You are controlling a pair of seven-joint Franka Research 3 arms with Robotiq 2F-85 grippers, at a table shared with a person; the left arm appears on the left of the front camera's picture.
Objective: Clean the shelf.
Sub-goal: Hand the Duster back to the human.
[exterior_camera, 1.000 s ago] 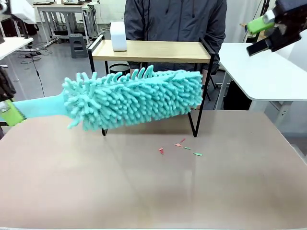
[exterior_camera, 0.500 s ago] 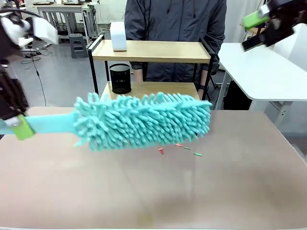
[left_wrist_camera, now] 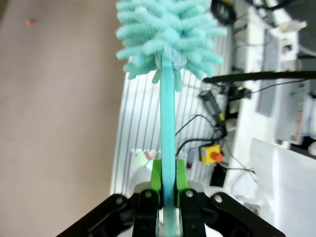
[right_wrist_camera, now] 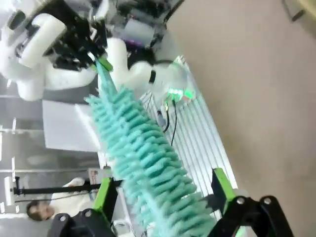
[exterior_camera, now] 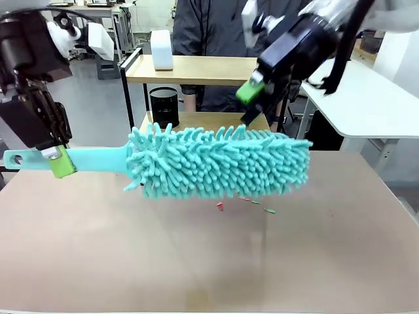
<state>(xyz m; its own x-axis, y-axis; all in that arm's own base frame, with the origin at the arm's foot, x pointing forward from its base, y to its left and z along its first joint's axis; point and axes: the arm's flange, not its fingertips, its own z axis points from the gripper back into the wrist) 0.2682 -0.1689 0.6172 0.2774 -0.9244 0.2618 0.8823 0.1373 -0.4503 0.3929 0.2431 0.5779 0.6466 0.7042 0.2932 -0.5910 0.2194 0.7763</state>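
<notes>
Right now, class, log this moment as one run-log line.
left gripper: shut on duster handle | right gripper: open above duster head | shelf: behind | scraps: on table

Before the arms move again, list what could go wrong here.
1. The right end effector is open astride the duster head; closing may squash the soft fibres rather than grip firmly.
2. The left end effector holds only the far handle end, so the long duster could twist.
3. A sweep might scatter the scraps or bump the black cup on the shelf.
</notes>
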